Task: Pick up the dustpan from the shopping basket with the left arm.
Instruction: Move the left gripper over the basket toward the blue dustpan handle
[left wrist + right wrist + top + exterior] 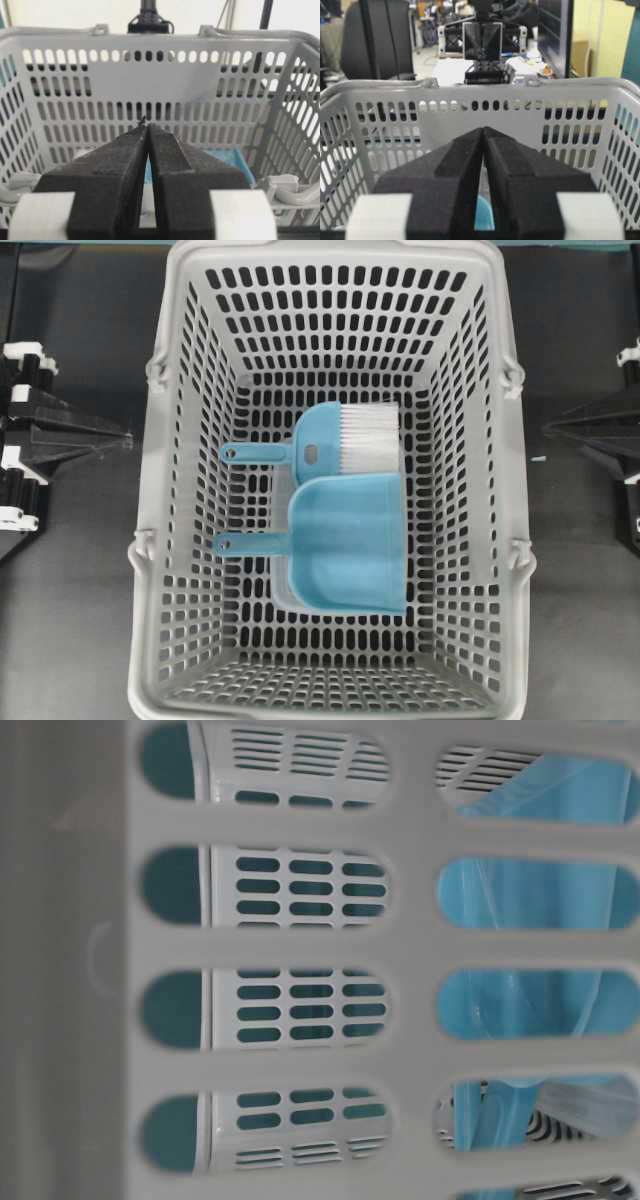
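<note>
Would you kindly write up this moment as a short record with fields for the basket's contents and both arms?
container: shopping basket, light grey, slotted walls and floor
dustpan: dustpan, light blue, flat on the basket floor, handle towards the overhead view's left
brush: brush, blue with white bristles, lying just behind the dustpan, handle parallel to it
left gripper: left gripper, fingers closed, empty, outside the basket facing its wall
right gripper: right gripper, fingers closed, empty, outside the opposite wall
task status: dustpan not yet grasped
</note>
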Controlling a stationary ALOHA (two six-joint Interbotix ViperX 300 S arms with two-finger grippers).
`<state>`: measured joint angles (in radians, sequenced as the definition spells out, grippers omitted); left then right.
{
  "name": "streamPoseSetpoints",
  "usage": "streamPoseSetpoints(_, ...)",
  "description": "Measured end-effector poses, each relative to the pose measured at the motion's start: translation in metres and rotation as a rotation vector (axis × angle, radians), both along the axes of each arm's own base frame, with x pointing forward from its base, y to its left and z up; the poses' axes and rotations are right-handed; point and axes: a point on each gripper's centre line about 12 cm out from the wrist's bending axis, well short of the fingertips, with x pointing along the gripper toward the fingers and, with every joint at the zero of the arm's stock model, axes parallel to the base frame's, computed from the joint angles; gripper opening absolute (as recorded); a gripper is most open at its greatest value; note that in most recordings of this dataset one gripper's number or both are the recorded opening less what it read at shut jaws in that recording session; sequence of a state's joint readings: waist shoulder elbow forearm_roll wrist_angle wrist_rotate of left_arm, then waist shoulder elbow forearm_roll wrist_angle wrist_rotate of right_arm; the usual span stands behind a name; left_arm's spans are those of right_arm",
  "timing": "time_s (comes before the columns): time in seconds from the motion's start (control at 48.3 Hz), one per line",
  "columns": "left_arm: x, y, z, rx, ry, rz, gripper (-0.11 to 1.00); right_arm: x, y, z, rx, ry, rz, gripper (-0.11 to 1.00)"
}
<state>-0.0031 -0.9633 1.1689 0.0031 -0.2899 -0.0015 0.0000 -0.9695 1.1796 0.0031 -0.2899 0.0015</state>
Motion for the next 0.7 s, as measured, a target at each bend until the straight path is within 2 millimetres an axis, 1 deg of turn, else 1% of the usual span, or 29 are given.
streamPoseSetpoints(0.021,0.000,0.000,0.000,0.000,-0.002,0.000,0.06,0.000,0.000,0.001,0.000,-0.002,0.000,0.00)
streamPoseSetpoints(0.083,0.002,-0.001,0.003,0.020,0.020,-0.003,0.00,0.000,0.000,0.000,0.006,0.005,-0.002,0.00)
streamPoseSetpoints(0.269,0.010,0.000,0.020,0.047,0.129,0.000,0.00,0.002,-0.003,-0.005,0.091,0.099,-0.018,0.00)
streamPoseSetpoints(0.373,0.017,0.000,0.032,0.047,0.211,0.003,0.00,0.003,-0.003,-0.001,0.097,0.137,-0.016,0.00)
streamPoseSetpoints(0.497,0.028,0.000,0.040,0.049,0.310,0.000,0.00,0.004,-0.003,0.007,0.098,0.157,-0.014,0.00)
streamPoseSetpoints(0.559,0.034,-0.002,0.046,0.055,0.351,-0.005,0.00,0.004,-0.002,0.007,0.098,0.180,-0.013,0.01)
streamPoseSetpoints(0.621,0.041,-0.002,0.050,0.059,0.386,-0.006,0.00,0.003,-0.002,0.005,0.098,0.208,-0.012,0.07)
streamPoseSetpoints(0.663,0.045,-0.002,0.053,0.059,0.407,-0.005,0.00,0.003,-0.002,0.004,0.098,0.222,-0.011,0.15)
streamPoseSetpoints(0.704,0.050,-0.002,0.055,0.059,0.430,-0.005,0.00,0.002,-0.002,0.003,0.098,0.234,-0.012,0.25)
